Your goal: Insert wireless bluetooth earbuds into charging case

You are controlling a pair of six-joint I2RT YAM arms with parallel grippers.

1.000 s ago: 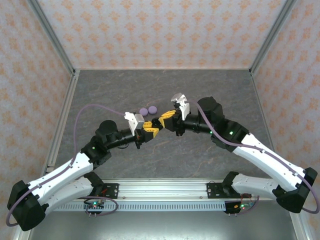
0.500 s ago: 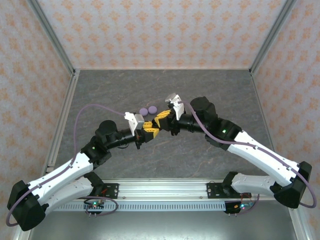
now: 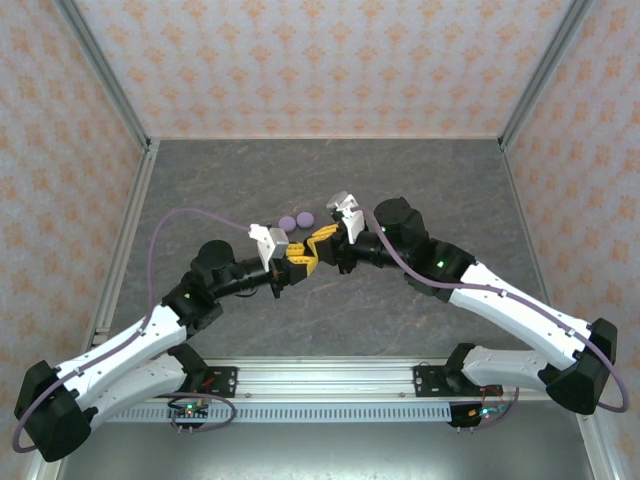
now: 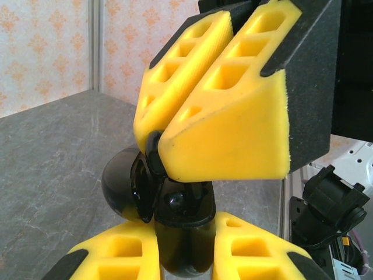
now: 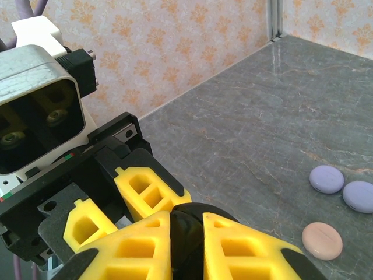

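Cases number four by my count: two lilac cases [image 5: 326,179] and one pinkish case [image 5: 322,240] lie close together on the tabletop [image 5: 250,134], and one black case [image 4: 180,204] sits pinched in my left tool [image 4: 186,236]. My right tool [image 5: 186,226] meets it tip to tip, its fingers pressed on a small black piece [image 4: 152,156] at the case's top; I cannot tell whether that is an earbud.

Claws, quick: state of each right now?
Left claw: closed, holding a glossy black object.
Right claw: closed, fingertips on a small black piece at the top of that object.
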